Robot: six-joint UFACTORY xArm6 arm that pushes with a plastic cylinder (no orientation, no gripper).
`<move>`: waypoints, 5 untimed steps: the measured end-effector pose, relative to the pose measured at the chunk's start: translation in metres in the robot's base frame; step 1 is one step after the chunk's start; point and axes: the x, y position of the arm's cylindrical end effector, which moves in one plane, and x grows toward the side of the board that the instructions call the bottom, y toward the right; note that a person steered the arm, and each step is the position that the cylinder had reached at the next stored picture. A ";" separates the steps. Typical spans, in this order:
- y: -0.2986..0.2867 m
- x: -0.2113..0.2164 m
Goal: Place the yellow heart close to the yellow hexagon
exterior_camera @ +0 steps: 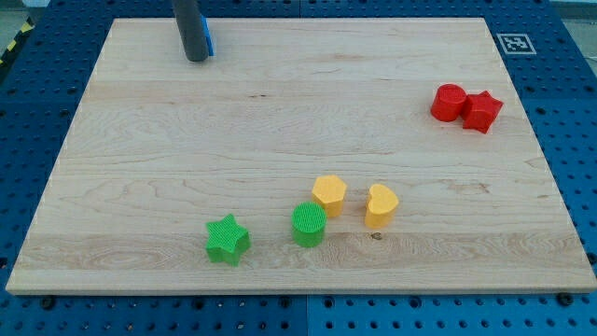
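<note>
The yellow heart [381, 204] lies in the lower middle of the wooden board [280, 121]. The yellow hexagon [328, 194] lies just to its left, a small gap apart. My tip [196, 58] is at the view's top left, far from both yellow blocks. A blue block [210, 39] shows just behind the rod, mostly hidden by it; its shape cannot be made out.
A green cylinder [309, 225] sits just below and left of the hexagon, nearly touching it. A green star [227, 240] lies further left. A red cylinder [449, 103] and a red star [482, 110] touch each other at the right.
</note>
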 end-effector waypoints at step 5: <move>0.000 0.034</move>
